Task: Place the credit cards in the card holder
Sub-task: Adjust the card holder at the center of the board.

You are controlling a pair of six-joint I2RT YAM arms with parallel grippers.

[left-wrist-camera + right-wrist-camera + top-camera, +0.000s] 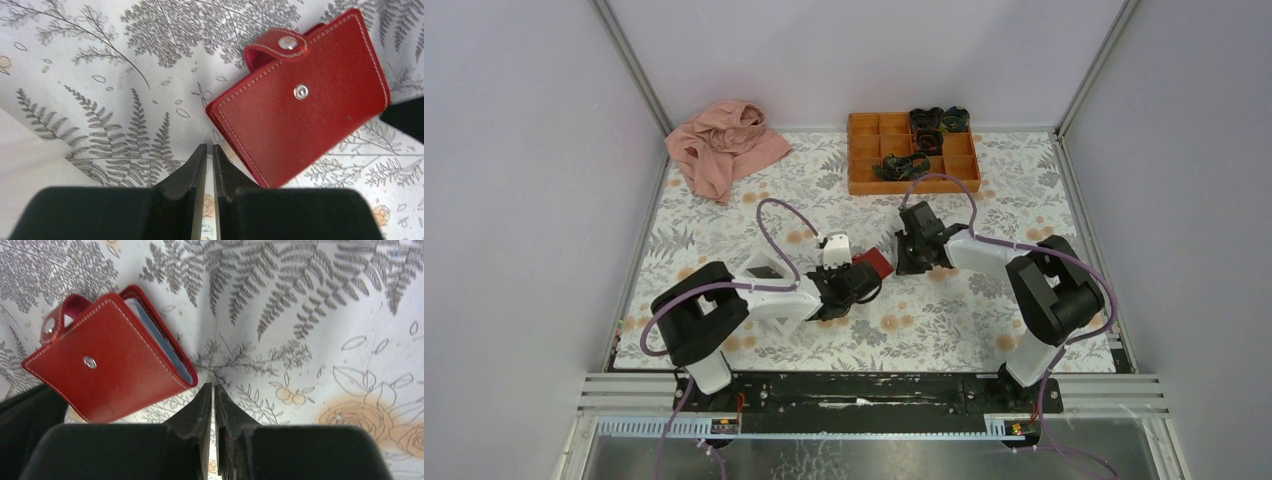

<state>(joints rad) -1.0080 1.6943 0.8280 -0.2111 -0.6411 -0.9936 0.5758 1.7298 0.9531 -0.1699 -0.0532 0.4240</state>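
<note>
The dark-red card holder [875, 262] lies folded on the floral table cloth between my two grippers. Its snap tab [280, 44] is unfastened and curls over one edge. It fills the upper right of the left wrist view [310, 105] and the left of the right wrist view [105, 365], where a strip of its pale blue inside [160, 340] shows. My left gripper [210, 146] is shut and empty, its tips just beside the holder's corner. My right gripper [213, 386] is shut and empty, close beside the holder's open edge. No golden-tan credit cards are in view.
An orange compartment box [912, 152] with dark items stands at the back. A pink cloth [724, 150] lies at the back left. The right gripper [902, 258] is right of the holder.
</note>
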